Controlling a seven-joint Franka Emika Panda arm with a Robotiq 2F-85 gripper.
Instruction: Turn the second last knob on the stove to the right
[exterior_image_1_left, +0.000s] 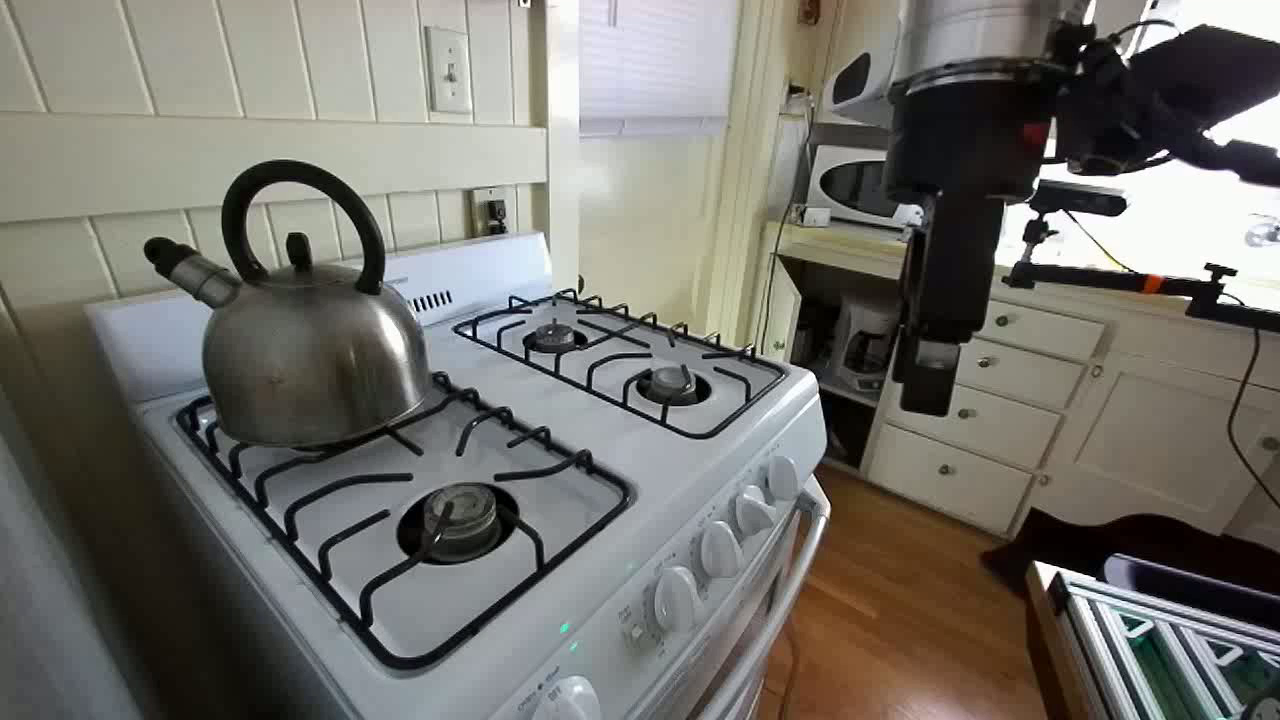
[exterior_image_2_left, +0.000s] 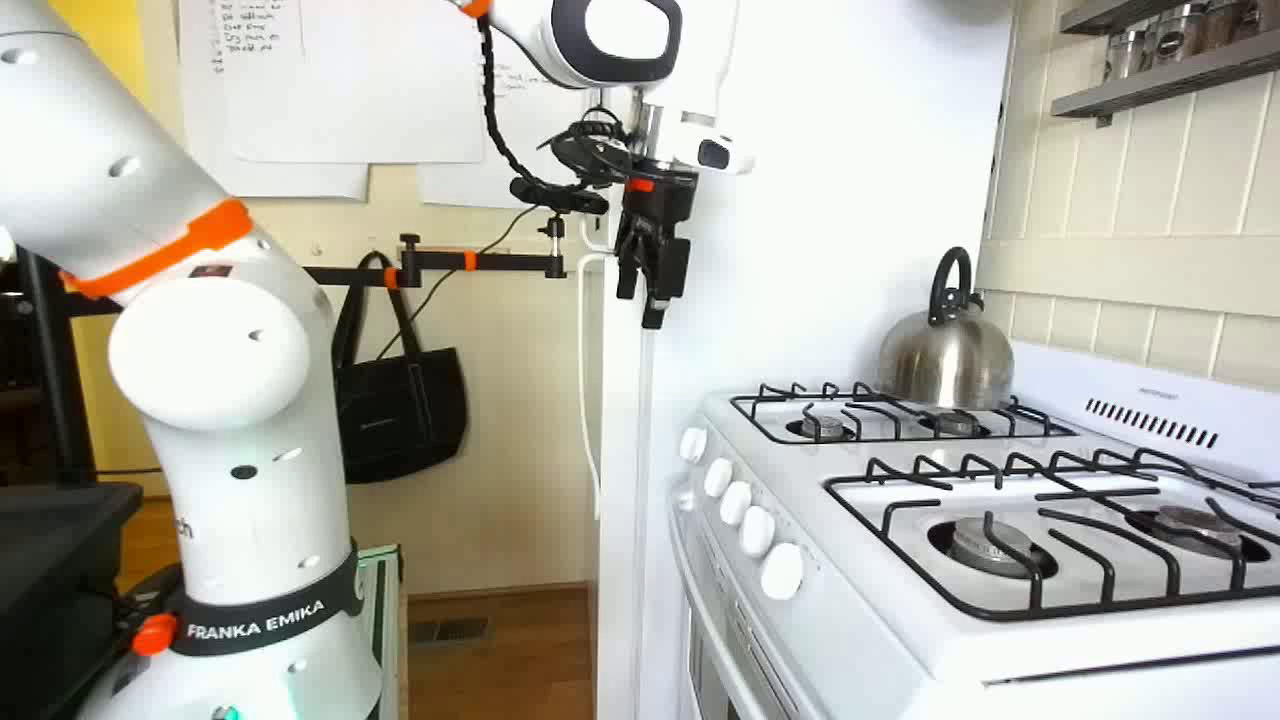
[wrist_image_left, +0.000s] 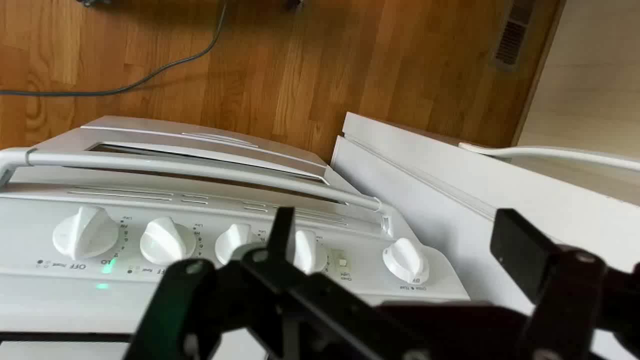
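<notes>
In the wrist view the black two-fingered robot tool (wrist_image_left: 399, 242) is covering parts of at least two round white knobs (wrist_image_left: 167, 241), its own body blurring along the bottom edge. The white enamel gas stove (exterior_image_1_left: 650, 468) is standing lower than the tool, its knobs lining the front; the tool is hanging well apart from them, its two fingers (wrist_image_left: 515, 250) standing wide. In an exterior view the bottom edge is cutting through the nearest knob (exterior_image_1_left: 568, 702), and the printing beside the row is mostly coming out too small or blurred to read. A domed steel kettle (exterior_image_1_left: 315, 365) with a black loop handle is hiding much of the round grey burner (exterior_image_2_left: 952, 426) beneath it. In an exterior view the right edge is cropping the nearer black wire grate (exterior_image_2_left: 1108, 583), while small glass jars (exterior_image_2_left: 1180, 35) on grey wall shelves (exterior_image_2_left: 1165, 88) are crowding the top corner, hard to count. The top edge is cutting off the jointed white robot arm (exterior_image_2_left: 230, 370).

Five knobs are forming the row, four burners (exterior_image_1_left: 460, 518) are sitting among two grates, one kettle is resting on the stove, four white drawers (exterior_image_1_left: 1010, 425) are standing stacked behind the tool, and one soft black bag (exterior_image_2_left: 405, 415) is hanging on the pale wall (exterior_image_2_left: 520, 420).
</notes>
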